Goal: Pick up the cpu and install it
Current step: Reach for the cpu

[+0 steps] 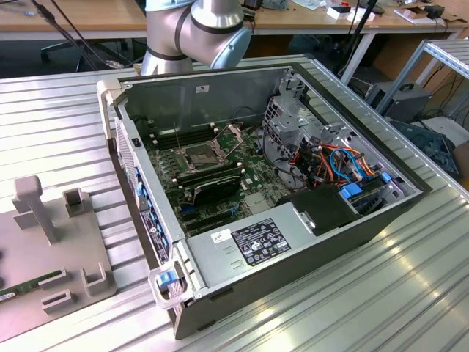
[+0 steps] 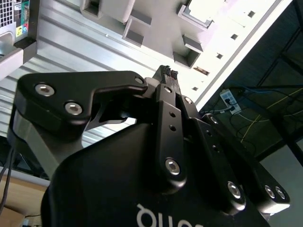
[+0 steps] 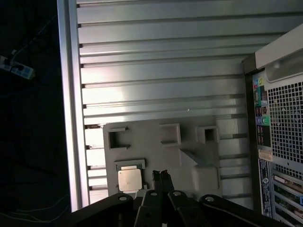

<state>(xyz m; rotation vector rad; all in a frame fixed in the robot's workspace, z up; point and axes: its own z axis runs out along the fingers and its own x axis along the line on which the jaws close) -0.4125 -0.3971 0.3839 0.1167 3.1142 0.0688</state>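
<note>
In the first wrist view the cpu, a small dull silver square, lies flat in a square holder on the grey fixture plate. My gripper hangs well above that plate, shut with nothing between its fingertips, and in this picture it lines up just beside the cpu. The second wrist view has the same shut fingertips over the plate. In the exterior view the open computer case shows the dark square socket with its hinged metal frame lifted.
The fixture plate lies on the ribbed aluminium table, to the exterior view's left of the case, with raised holders and a tall post. A green memory stick rests on it. The table edge drops to a dark floor.
</note>
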